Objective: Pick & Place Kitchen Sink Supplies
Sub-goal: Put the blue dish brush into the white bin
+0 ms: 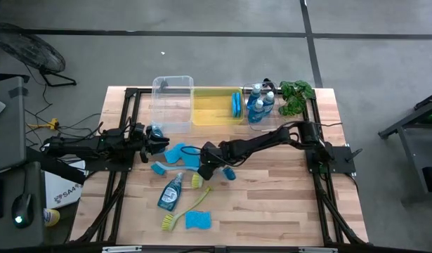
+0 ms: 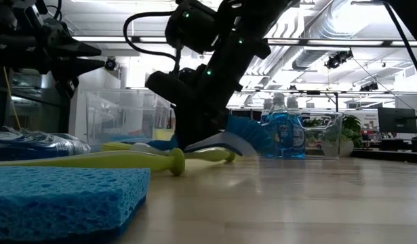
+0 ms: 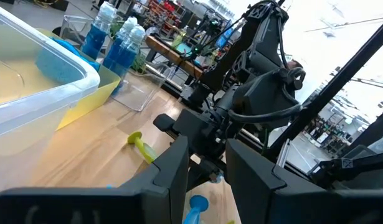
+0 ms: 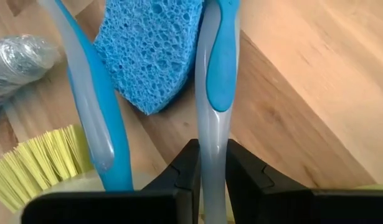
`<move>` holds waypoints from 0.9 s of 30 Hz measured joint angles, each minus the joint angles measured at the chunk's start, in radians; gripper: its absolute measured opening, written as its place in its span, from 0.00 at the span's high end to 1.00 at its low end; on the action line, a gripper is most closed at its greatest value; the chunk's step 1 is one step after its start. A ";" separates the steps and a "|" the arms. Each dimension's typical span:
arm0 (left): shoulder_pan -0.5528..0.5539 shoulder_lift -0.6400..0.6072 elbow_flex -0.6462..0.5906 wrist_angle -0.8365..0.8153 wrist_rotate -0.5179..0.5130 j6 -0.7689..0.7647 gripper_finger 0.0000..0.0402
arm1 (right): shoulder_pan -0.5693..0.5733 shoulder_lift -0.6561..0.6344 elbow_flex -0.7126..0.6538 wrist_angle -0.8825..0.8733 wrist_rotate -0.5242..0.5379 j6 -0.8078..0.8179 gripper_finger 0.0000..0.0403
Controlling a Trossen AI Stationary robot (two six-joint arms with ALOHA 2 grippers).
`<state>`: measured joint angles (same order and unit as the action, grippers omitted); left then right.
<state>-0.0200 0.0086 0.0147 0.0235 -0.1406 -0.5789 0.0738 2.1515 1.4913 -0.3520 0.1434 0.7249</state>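
Note:
My right gripper [image 1: 204, 169] [image 4: 212, 155] reaches slanting down at the table's middle and is shut on a blue and grey dish brush [image 4: 215, 81]. That brush's blue bristle head [image 2: 249, 133] shows to the right of the fingers in the low view. A second blue brush handle [image 4: 94, 112], a blue sponge [image 4: 151, 56] and yellow bristles [image 4: 45, 162] lie close beside it. A soap bottle [image 1: 171, 193], a yellow-green brush [image 1: 184, 214] and another sponge [image 1: 198, 220] lie nearer the front edge. My left gripper [image 1: 159, 144] [image 3: 207, 180] hovers level at the left, open and holding nothing. My right gripper pinches the brush's grey handle [image 4: 211, 134] between its two fingers, just short of the blue grip part. The fingers come slanting down from the table's right side, one on each side of the handle, which runs on ahead of them. The brush is held just off the table.
At the back stand a clear bin [image 1: 172, 105], a yellow bin [image 1: 216, 109] holding a sponge [image 1: 236, 104], a small clear container with soap bottles [image 1: 260, 105] and a green plant [image 1: 296, 95]. Bare wood lies at the front right [image 1: 286, 211].

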 joint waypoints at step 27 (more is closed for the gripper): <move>0.000 0.000 0.000 0.027 0.005 -0.084 0.74 | 0.004 -0.153 -0.002 -0.126 0.139 -0.038 0.89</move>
<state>-0.0200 0.0088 0.0147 0.0508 -0.1360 -0.6630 0.0779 1.9982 1.4896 -0.4784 0.2825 0.6870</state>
